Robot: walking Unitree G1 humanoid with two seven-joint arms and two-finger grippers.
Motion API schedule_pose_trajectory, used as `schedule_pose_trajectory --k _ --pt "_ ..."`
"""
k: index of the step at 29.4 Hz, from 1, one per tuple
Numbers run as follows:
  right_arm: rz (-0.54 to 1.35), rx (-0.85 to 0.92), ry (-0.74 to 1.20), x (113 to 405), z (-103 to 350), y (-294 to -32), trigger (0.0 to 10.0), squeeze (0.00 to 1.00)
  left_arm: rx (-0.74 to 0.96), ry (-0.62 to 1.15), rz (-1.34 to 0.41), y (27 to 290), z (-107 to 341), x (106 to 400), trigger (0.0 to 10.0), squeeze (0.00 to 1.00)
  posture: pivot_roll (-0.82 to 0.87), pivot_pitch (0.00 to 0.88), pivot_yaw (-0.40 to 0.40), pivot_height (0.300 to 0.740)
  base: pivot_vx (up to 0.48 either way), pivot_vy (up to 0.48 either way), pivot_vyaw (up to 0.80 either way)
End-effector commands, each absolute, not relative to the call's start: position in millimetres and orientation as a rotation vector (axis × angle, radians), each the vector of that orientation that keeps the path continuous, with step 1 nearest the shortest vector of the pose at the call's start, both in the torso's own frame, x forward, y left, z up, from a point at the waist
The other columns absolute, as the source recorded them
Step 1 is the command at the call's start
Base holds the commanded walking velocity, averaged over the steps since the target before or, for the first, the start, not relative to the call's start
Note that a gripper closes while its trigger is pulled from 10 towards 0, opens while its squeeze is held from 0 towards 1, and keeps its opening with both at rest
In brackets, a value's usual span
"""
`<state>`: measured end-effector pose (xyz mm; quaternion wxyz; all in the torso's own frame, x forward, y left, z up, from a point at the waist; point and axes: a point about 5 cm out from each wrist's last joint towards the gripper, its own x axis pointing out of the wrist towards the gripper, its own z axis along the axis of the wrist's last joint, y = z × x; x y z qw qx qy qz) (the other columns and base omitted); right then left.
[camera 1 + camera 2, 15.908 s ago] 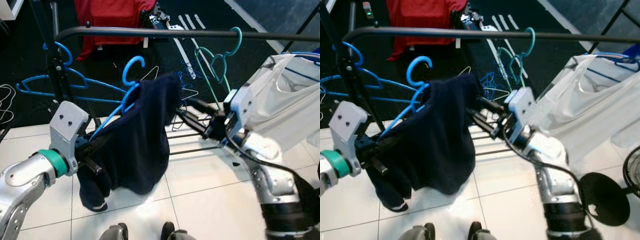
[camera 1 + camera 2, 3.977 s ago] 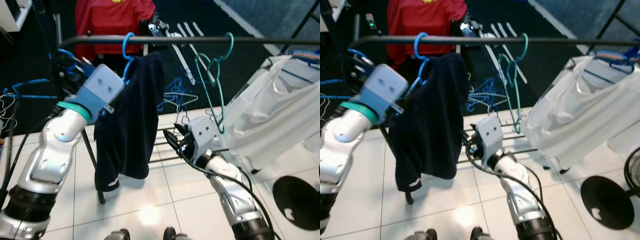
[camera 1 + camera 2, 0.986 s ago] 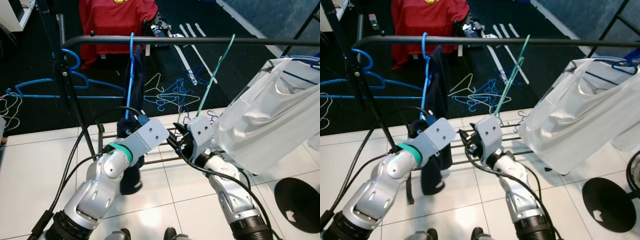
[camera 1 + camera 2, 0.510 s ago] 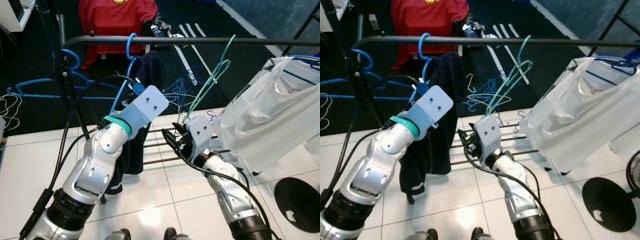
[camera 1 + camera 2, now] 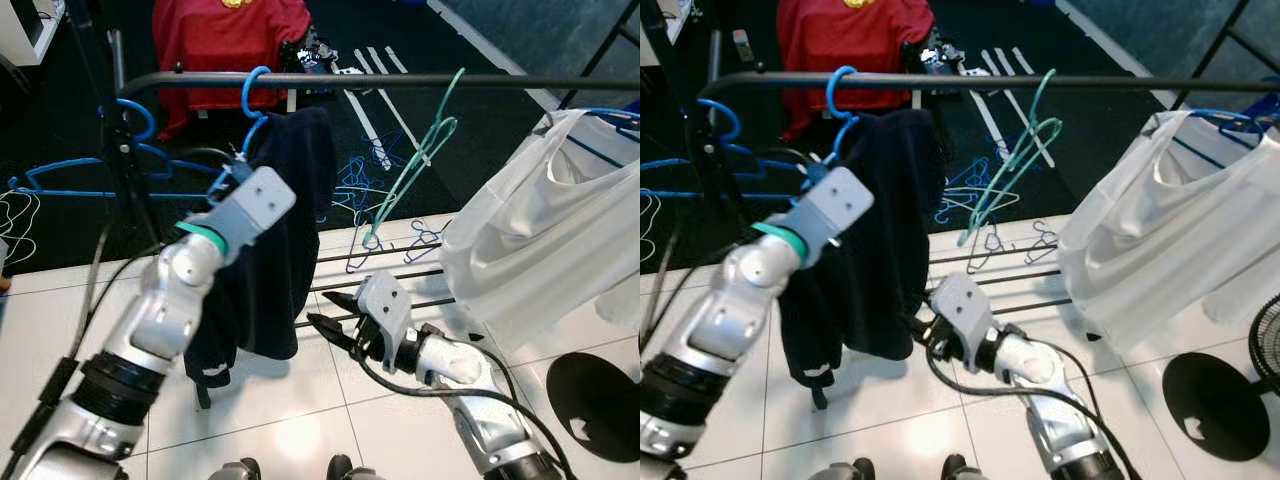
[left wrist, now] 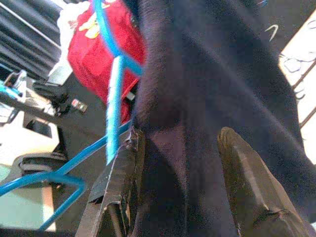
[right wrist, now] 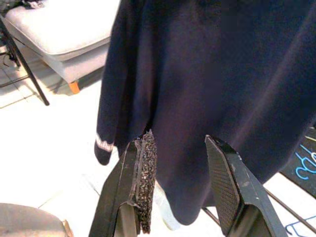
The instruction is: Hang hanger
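Head views: blue hanger (image 5: 252,95) now hooked on the rail (image 5: 400,81), one navy garment (image 5: 285,230) draped, one teal hanger (image 5: 420,150) and one white shirt (image 5: 540,230) alongside; right gripper (image 5: 330,328) has dropped low, so hanging looks done. Left wrist view: left gripper (image 6: 180,192) spread around navy cloth. Right wrist view: fingers apart, empty.

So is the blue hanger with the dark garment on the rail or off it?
On. The blue hanger has its hook looped over the black rail, with the dark garment hanging below it.
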<state>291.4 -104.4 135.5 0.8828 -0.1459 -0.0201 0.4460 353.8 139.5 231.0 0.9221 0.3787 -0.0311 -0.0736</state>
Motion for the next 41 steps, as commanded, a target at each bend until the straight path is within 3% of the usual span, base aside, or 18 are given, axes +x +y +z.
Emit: schedule_pose_trajectory --k 1,8,25,41 --pt "0.932 -0.3 -0.032 288 131 -105 10.0 0.0 0.776 -0.053 -0.158 145 231 355 10.0 0.0 0.05 0.131 0.048 0.74 0.0 0.0 0.0" --pt "0.931 -0.309 -0.029 289 131 -105 10.0 0.0 0.756 -0.015 -0.154 164 232 352 10.0 0.0 0.05 0.133 0.043 0.74 0.0 0.0 0.0" --pt "0.929 -0.302 -0.035 287 133 -105 10.0 0.0 0.84 -0.073 -0.146 165 243 366 10.0 0.0 0.04 0.136 0.05 0.74 0.0 0.0 0.0" --pt "0.918 -0.295 -0.036 287 131 -103 10.0 0.0 0.861 -0.075 -0.016 182 246 369 10.0 0.0 0.04 0.136 0.052 0.74 0.0 0.0 0.0"
